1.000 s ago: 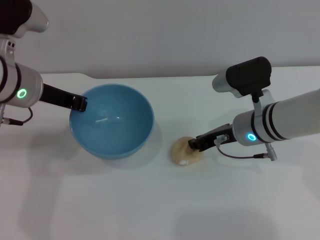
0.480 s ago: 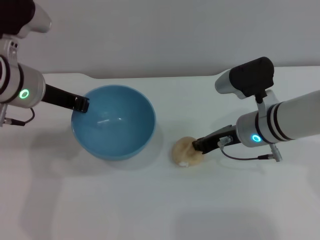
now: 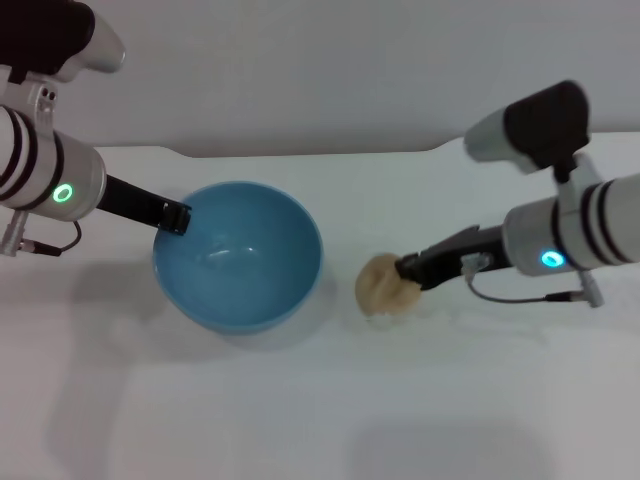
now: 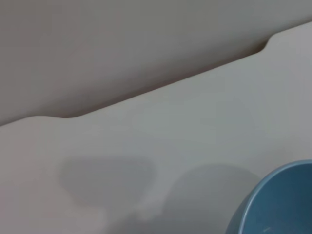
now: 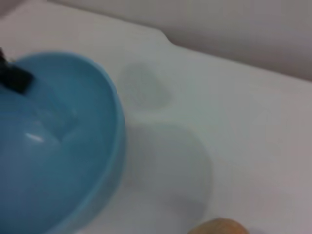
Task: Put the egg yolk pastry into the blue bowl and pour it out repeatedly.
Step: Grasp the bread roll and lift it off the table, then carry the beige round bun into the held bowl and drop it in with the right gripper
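Observation:
The blue bowl (image 3: 238,258) stands upright on the white table, left of centre. My left gripper (image 3: 176,217) is shut on its far-left rim. The egg yolk pastry (image 3: 378,287) is to the right of the bowl, apart from it. My right gripper (image 3: 408,270) is shut on the pastry's right side and holds it just above the table, with a faint shadow beneath. The right wrist view shows the bowl (image 5: 53,146), the left gripper's dark fingers (image 5: 14,78) on its rim, and the top of the pastry (image 5: 219,227). The left wrist view shows only a part of the bowl's rim (image 4: 278,200).
The white table (image 3: 300,400) has a far edge with a notch (image 3: 175,152) at the back left, against a grey wall. Both arms reach in from the sides.
My left gripper has shifted the bowl a little right and nearer. My right gripper has moved up and right with the pastry, raising it slightly off the table.

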Tool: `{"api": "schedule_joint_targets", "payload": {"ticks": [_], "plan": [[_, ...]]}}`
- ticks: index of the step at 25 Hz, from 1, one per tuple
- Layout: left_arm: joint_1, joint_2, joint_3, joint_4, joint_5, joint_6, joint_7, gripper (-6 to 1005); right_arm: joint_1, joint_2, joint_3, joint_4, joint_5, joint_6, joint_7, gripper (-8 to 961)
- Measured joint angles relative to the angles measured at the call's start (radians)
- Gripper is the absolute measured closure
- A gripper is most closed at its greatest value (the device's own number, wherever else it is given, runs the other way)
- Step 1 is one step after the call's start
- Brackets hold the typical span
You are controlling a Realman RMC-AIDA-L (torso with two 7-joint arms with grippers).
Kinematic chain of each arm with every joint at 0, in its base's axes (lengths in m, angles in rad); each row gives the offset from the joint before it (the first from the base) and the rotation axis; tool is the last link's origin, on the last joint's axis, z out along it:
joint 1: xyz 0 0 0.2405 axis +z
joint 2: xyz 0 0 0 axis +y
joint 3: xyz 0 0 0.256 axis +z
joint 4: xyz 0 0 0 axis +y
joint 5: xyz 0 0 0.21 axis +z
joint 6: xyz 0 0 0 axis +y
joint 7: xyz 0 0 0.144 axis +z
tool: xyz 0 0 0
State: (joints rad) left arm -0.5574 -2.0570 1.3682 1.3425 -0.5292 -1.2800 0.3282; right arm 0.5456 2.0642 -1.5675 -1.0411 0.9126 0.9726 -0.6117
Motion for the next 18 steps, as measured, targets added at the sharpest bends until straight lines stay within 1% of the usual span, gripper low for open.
{"api": "schedule_joint_targets", "payload": {"ticks": [5,9,10,11,12,14,16,18], "plan": [[-0.015,0.001,0.018,-0.004,0.001,-0.022,0.000,975,-0.074,0.008,0.079,-0.230,-0.016,0.135,-0.015,951],[-0.025,0.000,0.054,-0.010,0.002,-0.025,0.000,974,-0.088,0.010,0.119,-0.415,0.032,0.219,-0.027,953],[-0.025,0.000,0.054,-0.010,0.002,-0.025,0.000,974,-0.083,0.010,0.120,-0.438,0.048,0.219,-0.028,952],[-0.026,-0.001,0.062,-0.010,0.002,-0.025,-0.001,973,-0.076,0.009,0.121,-0.452,0.070,0.219,-0.036,951],[-0.029,-0.003,0.089,-0.011,0.002,-0.023,-0.010,973,-0.066,0.008,0.121,-0.459,0.096,0.217,-0.048,950],[-0.031,-0.003,0.101,-0.011,0.002,-0.022,-0.018,973,-0.055,0.007,0.118,-0.455,0.125,0.217,-0.068,949],[-0.032,-0.003,0.126,-0.011,0.002,-0.019,-0.040,974,-0.028,0.005,0.104,-0.434,0.182,0.221,-0.112,947],[-0.033,-0.003,0.152,-0.011,0.001,-0.009,-0.062,974,-0.007,0.005,0.087,-0.407,0.205,0.221,-0.129,945]]}}
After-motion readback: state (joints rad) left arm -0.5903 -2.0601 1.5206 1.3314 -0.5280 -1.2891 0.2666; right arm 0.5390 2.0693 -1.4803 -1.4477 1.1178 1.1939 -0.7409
